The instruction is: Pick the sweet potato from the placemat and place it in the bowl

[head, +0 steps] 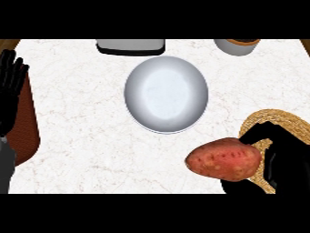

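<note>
While the sweet potato (223,159) sits curled in the right hand (285,157), just off the woven placemat (298,127) and short of the white bowl (166,94), its free end sticks out leftward; I'd worry it slips before reaching the bowl. Left hand (3,91) rests open at the counter's (83,136) edge.

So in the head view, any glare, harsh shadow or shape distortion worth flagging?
Head view: lighting is flat, with no glare; the bowl shows only a soft sheen and looks taller than wide. The right hand reads as near-solid black behind the sweet potato, with finger detail lost.
</note>
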Controlling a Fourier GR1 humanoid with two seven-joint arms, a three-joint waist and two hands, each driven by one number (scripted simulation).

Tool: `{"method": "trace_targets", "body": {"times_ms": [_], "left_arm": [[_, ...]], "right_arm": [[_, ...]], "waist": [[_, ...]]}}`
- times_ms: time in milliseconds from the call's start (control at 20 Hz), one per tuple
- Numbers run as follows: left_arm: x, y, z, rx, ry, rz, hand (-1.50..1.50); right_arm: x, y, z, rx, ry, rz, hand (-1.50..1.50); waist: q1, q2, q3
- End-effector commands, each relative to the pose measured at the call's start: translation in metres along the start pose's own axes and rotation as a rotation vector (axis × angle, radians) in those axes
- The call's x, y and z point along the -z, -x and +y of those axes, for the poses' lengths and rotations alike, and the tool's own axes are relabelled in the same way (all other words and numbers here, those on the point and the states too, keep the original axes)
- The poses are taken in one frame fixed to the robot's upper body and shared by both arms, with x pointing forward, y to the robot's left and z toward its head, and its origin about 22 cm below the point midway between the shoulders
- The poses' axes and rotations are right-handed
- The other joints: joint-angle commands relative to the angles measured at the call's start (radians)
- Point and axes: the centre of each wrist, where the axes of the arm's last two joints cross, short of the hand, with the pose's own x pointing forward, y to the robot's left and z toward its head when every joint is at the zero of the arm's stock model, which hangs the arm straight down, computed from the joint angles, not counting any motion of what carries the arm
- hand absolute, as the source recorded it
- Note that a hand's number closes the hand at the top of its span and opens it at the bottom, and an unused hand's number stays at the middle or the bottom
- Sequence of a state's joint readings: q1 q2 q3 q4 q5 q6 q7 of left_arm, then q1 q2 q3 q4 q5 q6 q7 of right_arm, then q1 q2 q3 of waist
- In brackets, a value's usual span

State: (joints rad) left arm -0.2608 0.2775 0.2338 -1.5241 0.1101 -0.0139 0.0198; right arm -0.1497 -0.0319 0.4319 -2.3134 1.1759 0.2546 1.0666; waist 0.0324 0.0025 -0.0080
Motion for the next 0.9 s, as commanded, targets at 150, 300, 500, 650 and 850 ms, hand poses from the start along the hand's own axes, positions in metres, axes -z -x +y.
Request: {"method": "trace_targets", "body": {"times_ms": [150, 300, 500, 650, 850], "left_arm": [[-0.001, 0.008, -0.01, 0.001, 0.012, 0.014, 0.0], [0.015, -0.008, 0.0, 0.005, -0.014, -0.005, 0.0], [0.005, 0.004, 0.001, 0.0, 0.003, -0.013, 0.0], [0.002, 0.004, -0.011, -0.016, 0.01, -0.013, 0.0], [-0.001, 0.006, -0.003, -0.018, 0.008, -0.005, 0.0]], "right_arm": [[0.031, -0.07, 0.016, -0.035, -0.06, 0.087, 1.5], [0.05, -0.081, 0.04, -0.029, -0.102, 0.122, 1.5], [0.082, -0.094, 0.06, -0.061, -0.135, 0.154, 1.5], [0.102, -0.093, 0.089, -0.151, -0.105, 0.197, 1.5], [0.111, -0.071, 0.116, -0.122, -0.114, 0.338, 1.5]], "waist": [[0.01, 0.003, 0.004], [0.005, 0.005, 0.006], [0.004, 0.003, 0.006], [0.008, 0.006, 0.007], [0.012, 0.006, 0.007]]}}
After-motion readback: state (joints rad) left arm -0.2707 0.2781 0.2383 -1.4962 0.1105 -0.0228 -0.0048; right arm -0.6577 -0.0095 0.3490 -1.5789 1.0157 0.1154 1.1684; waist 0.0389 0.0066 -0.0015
